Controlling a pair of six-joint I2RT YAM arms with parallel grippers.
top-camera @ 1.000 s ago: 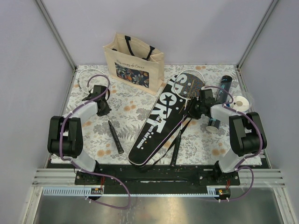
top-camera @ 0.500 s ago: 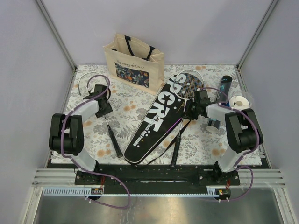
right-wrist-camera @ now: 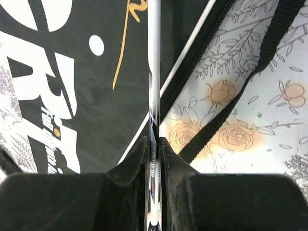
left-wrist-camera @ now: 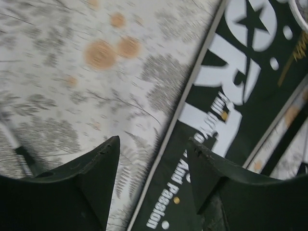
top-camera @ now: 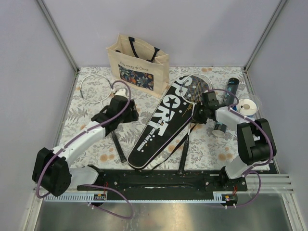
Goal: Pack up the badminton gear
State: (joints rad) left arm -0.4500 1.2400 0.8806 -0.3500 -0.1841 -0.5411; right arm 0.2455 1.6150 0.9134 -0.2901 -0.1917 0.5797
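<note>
The black "SPORT" cover point(top-camera: 163, 118) lies slantwise mid-table. My left gripper point(top-camera: 134, 115) hovers open over the cloth left of it, nothing between the fingers; the left wrist view shows that gripper point(left-wrist-camera: 154, 141) pointing toward the cover point(left-wrist-camera: 231, 120). One racket lies left, with its hoop point(top-camera: 94, 86) far back and its black handle point(top-camera: 118, 144) near. My right gripper point(top-camera: 196, 115) is shut on the thin shaft point(right-wrist-camera: 153, 96) of the second racket, whose head point(top-camera: 195, 86) rests on the cover's top. The black tube point(top-camera: 231, 89) lies at the back right, and a white shuttlecock point(top-camera: 246, 106) sits near it.
A beige floral tote bag point(top-camera: 139, 62) stands at the back centre. A short blue-and-white roll point(top-camera: 220, 127) lies just right of my right gripper. The cover's black strap point(right-wrist-camera: 240, 96) trails across the flowered cloth point(top-camera: 211, 149). Walls close in the table on three sides.
My left gripper opened, left the first racket's shaft and swung right toward the cover's edge. My right gripper closed on the second racket's shaft.
</note>
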